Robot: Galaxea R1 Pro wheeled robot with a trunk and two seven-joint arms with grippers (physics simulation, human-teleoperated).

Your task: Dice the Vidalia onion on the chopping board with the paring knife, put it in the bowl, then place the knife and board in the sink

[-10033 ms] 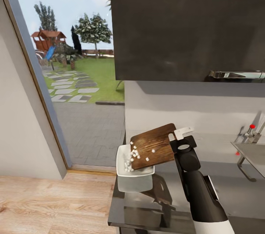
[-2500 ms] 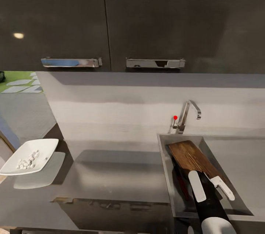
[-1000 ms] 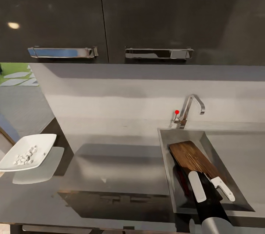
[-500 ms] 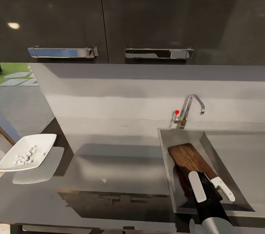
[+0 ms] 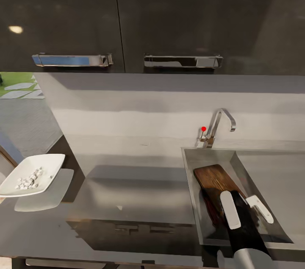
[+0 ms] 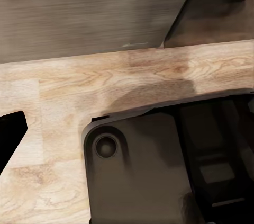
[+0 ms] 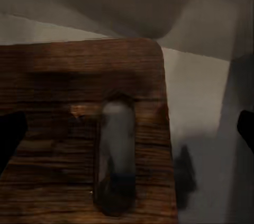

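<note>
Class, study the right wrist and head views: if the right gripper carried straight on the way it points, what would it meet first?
Most likely the chopping board in the sink: the right gripper points at its slot handle, fingers spread either side. How near is unclear.

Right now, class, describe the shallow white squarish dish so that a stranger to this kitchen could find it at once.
Start at the long grey countertop under the dark upper cabinets and follow it away from the steel sink to its far left end. There sits the shallow white squarish dish. It is the one white thing on the counter and holds small pale diced pieces.
</note>
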